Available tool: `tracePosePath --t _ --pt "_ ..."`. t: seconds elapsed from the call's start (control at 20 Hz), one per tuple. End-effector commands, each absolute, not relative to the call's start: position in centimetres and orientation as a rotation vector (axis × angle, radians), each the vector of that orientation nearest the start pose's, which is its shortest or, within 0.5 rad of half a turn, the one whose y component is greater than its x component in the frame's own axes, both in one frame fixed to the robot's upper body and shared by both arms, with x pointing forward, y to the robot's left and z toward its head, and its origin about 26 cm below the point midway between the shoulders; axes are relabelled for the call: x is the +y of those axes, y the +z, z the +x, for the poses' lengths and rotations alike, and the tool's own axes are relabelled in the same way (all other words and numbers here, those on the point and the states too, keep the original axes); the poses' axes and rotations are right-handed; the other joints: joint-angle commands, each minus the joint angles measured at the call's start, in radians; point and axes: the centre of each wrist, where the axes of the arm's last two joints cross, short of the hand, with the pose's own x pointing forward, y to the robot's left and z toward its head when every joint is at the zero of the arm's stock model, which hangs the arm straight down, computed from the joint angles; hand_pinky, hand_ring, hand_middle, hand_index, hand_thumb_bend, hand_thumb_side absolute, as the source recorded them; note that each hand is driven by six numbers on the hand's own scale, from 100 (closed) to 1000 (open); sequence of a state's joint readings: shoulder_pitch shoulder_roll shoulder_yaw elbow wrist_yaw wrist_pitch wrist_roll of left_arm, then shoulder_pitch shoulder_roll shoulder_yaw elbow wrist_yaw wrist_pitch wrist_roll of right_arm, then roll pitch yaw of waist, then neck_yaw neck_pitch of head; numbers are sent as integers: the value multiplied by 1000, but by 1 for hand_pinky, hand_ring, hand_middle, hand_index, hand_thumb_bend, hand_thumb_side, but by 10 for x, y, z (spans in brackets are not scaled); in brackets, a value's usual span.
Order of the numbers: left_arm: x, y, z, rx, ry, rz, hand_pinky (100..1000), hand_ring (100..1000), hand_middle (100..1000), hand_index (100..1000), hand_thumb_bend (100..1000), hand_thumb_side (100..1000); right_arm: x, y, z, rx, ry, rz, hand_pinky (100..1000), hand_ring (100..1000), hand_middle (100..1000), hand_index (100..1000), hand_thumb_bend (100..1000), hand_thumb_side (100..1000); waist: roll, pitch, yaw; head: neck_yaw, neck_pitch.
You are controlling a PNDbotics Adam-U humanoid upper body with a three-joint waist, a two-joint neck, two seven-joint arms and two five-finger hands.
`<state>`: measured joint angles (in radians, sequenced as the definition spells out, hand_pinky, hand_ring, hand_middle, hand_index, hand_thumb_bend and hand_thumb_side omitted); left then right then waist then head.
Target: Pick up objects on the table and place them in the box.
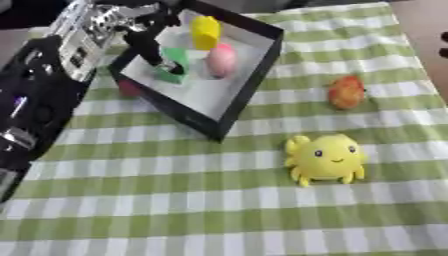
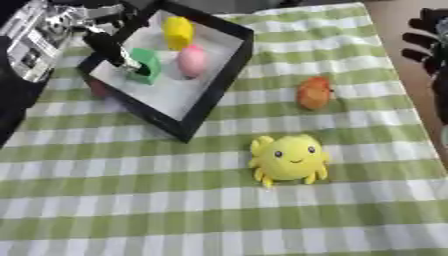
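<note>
My left arm fills the far left of the view and blocks that side of the tabletop (image 1: 219, 200). My left hand (image 1: 144, 37) reaches over the near-left wall of the box (image 1: 249, 82), its dark fingers (image 1: 164, 59) curled down onto a green object (image 1: 175, 62) inside. The fingers cover part of that object, so I cannot make out its shape, and I cannot tell whether it rests on the box floor or hangs just above it. Beside it in the box lie a pink egg-shaped thing (image 1: 222, 59) and, farther back, a yellow block (image 1: 206, 31). The two are close together; whether they touch is unclear. A small reddish object (image 1: 129, 88) sits on the cloth just outside the box's left wall, half hidden by the wall and my arm.

My right hand (image 2: 430, 37) shows in both eye views, with just its fingertips in the left one, at the far right edge, dark fingers straight and spread, partly cut off by the frame.

On the cloth, well apart from the box, lie an orange-red round fruit-like thing (image 1: 346, 92) to the right and a yellow plush toy with a smiling face (image 1: 325, 157) nearer to me.

The tabletop wears a green-and-white checked cloth. Bare brownish surface (image 1: 424, 20) shows past its far right corner.
</note>
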<state>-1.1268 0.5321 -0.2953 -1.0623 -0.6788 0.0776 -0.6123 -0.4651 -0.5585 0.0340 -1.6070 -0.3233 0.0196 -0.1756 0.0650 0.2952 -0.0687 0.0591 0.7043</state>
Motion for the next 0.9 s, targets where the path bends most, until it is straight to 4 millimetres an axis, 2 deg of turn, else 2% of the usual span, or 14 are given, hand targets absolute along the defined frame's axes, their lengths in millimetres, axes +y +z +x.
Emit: tracePosePath --t 0.05,0.25,0.45,0.65,0.9 --pt "280 336 456 -1361 -1397 898 842 818 779 844 649 279 -328 205 362 -2062 163 -232 838 848 817 878 100 837 7 -48 11 -14 9" --pt "327 340 444 -1261 -1326 957 842 821 783 850 667 280 -332 204 361 -2055 159 -250 838 847 817 878 100 837 8 -52 29 -26 9" --pt "364 329 439 -1145 -1264 1000 840 821 783 851 667 271 -332 204 360 -2055 159 -252 838 847 817 877 100 837 4 -51 35 -24 4" --pt "391 312 436 -1045 -1227 1009 841 822 784 852 670 267 -332 205 360 -2058 159 -253 838 847 816 877 100 838 -2 -46 36 -19 -4" --pt "412 297 433 -984 -1207 953 846 827 789 857 672 279 -333 205 360 -2057 156 -255 838 847 816 877 100 841 -7 -39 39 -13 -15"
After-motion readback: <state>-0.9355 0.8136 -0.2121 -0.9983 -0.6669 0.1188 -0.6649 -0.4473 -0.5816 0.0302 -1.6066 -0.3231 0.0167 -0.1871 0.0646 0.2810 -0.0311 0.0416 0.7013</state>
